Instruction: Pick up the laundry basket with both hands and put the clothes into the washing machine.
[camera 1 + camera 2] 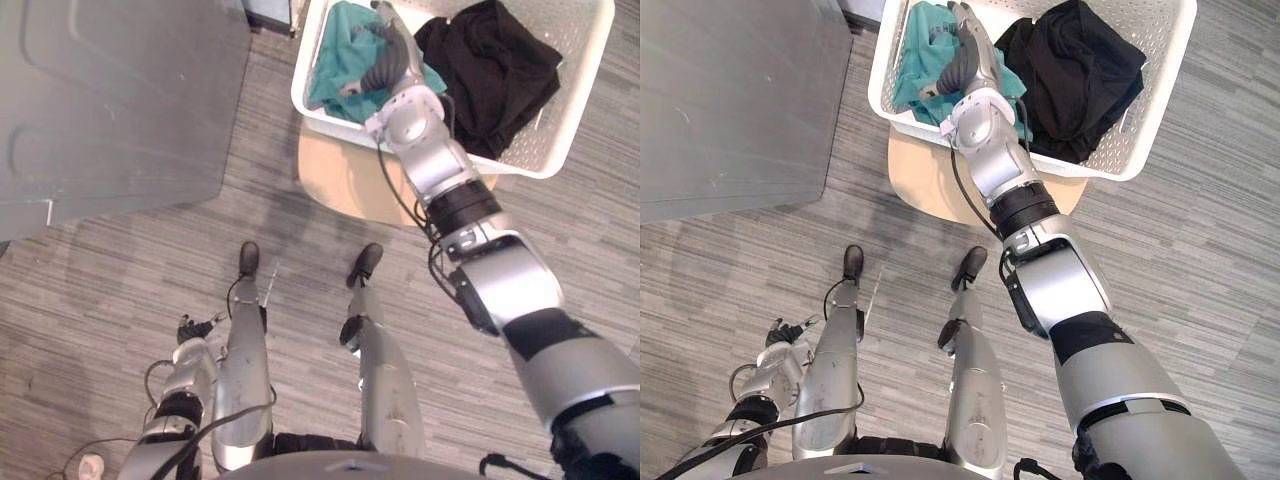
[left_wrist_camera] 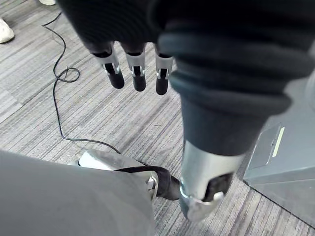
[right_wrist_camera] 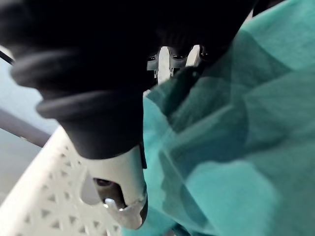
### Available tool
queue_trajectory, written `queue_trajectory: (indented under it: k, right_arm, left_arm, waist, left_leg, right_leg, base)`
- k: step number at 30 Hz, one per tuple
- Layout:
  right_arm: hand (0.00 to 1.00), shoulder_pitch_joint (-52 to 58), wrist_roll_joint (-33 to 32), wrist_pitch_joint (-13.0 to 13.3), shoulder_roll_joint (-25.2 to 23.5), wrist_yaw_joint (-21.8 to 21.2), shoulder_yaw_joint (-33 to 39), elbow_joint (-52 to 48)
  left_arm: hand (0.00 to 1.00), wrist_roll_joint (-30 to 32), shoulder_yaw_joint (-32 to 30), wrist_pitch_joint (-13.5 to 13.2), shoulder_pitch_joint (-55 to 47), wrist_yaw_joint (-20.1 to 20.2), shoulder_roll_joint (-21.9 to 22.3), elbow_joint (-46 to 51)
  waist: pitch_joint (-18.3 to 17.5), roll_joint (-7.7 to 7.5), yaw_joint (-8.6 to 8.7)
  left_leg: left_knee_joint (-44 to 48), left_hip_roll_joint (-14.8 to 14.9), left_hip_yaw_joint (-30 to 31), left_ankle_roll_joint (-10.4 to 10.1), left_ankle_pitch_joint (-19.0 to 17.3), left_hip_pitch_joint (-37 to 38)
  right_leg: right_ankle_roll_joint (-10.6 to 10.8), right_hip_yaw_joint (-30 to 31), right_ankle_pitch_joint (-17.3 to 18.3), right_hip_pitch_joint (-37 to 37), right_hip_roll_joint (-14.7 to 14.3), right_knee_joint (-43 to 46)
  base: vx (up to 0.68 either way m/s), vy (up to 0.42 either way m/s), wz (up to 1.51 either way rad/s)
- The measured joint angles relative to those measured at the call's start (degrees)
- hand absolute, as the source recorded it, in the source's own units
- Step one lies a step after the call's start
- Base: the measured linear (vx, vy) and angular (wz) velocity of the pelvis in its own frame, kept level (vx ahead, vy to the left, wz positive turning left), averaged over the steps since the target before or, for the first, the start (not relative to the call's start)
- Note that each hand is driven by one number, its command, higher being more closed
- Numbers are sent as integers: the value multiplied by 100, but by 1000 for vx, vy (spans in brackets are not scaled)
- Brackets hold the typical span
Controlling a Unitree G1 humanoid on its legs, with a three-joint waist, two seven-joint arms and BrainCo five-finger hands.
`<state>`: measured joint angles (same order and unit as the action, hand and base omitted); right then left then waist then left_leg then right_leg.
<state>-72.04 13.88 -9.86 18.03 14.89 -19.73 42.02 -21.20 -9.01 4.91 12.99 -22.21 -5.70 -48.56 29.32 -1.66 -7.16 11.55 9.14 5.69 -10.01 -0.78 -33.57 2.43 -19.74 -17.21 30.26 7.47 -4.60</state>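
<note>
Eye views, laundry basket (image 1: 585,60): I see it white and perforated, sitting on a round pale stool (image 1: 345,180).
Eye views, clothes: a teal garment (image 1: 335,60) lies in the basket's left part and a black garment (image 1: 495,70) in its right part, draped up to the near rim.
Eye views, washing machine (image 1: 110,100): the grey body stands to the left of the basket, apart from it.
Eye views, right hand (image 1: 390,55): it reaches over the basket's near rim and is down on the teal garment.
Eye views, left hand (image 1: 192,330): it hangs low over the floor (image 1: 120,280), well apart from the basket on the near side.
Left wrist view, left hand: the fingers (image 2: 139,73) hang straight and relaxed over the carpet, holding nothing.
Right wrist view, right hand (image 3: 118,177): it is pushed into the teal folds next to the basket's wall (image 3: 39,206). It has no grip on the cloth.
</note>
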Motion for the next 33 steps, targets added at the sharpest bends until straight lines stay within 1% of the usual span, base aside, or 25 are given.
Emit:
queue_trajectory:
  k: [6,7,10,11,16,19,21,23,24,26,28,30,33]
  right_arm:
    - [0,-254,-1,12,110,2,-27,150]
    - [0,-377,-1,15,122,5,-27,175]
    - [0,-496,-3,38,190,5,-45,180]
    - [0,-504,-3,87,225,4,-58,181]
    - [0,-684,-1,116,340,1,-222,171]
    - [0,-809,-2,143,381,-17,-304,166]
    - [0,-837,-1,160,432,-126,-394,160]
    - [0,-877,-3,214,494,-183,-431,128]
    - [0,-887,-7,218,488,-183,-434,106]
    - [0,-865,-39,219,487,-183,-431,51]
    - [0,-751,-323,230,492,-183,-406,-104]
    - [0,-735,-468,240,491,-183,-370,-139]
    - [0,-622,-760,271,463,-192,-291,-289]
  left_arm:
    - [0,-123,36,-53,84,-1,5,-1]
    - [0,-123,70,-63,111,-2,1,1]
    - [0,-124,143,-76,156,-1,-4,2]
    - [0,-125,197,-101,175,-1,-2,2]
    - [0,-129,249,-141,245,-2,-5,15]
    - [0,-232,248,-174,247,-2,-8,18]
    - [0,-241,249,-177,247,-1,-13,19]
    - [0,-286,249,-179,247,-1,-25,57]
    - [0,-342,247,-182,247,-2,-52,71]
    - [0,-348,247,-191,248,0,-60,84]
    - [0,-350,243,-197,247,-1,-58,84]
    - [0,-350,243,-196,247,-1,-57,84]
    - [0,-352,222,-178,247,0,-59,84]
  waist:
    - [0,-10,-1]
    - [0,-10,1]
    - [3,-15,0]
    - [3,-15,-9]
    - [5,-20,-7]
    - [6,-26,0]
    - [5,-28,-2]
    - [3,-49,-9]
    - [15,-104,-14]
    - [22,-132,-13]
    - [19,-140,-9]
    - [19,-140,0]
    - [24,-160,16]
  left_leg:
    - [-5,-3,85,-24,70,-188]
    - [-77,-3,86,-23,139,-233]
    - [-234,0,100,-46,264,-264]
    - [-296,1,104,-54,326,-277]
    - [-298,3,105,-61,394,-439]
    - [-407,7,91,-58,472,-480]
    - [-475,19,91,-73,512,-486]
    - [-476,26,90,-93,526,-537]
    - [-478,32,72,-95,527,-541]
    - [-477,38,67,-97,528,-546]
    - [-475,45,67,-69,549,-546]
    - [-472,49,67,-74,550,-545]
    - [-463,63,63,-99,560,-526]
  right_leg:
    - [86,24,-14,129,4,-1]
    - [150,40,-28,203,8,-2]
    - [170,39,-20,294,9,-2]
    - [190,39,-19,333,10,-2]
    - [225,52,-39,493,12,-2]
    - [288,88,-59,601,13,-2]
    - [288,92,-59,630,7,-2]
    - [300,113,-67,680,-1,-2]
    - [300,165,-68,707,-11,-2]
    - [301,179,-68,714,-19,-2]
    - [300,185,-69,713,-28,-2]
    - [297,189,-71,713,-34,-2]
    - [214,209,-138,703,-60,-1]
  base:
    - [-49,23,6]
    - [-65,9,3]
    - [-57,3,4]
    - [-51,6,2]
    - [-59,21,0]
    - [-49,17,-2]
    - [-51,15,2]
    - [-50,17,-1]
    - [-40,16,-6]
    - [-36,16,-3]
    - [-33,19,-1]
    - [0,0,0]
    - [-12,15,-2]
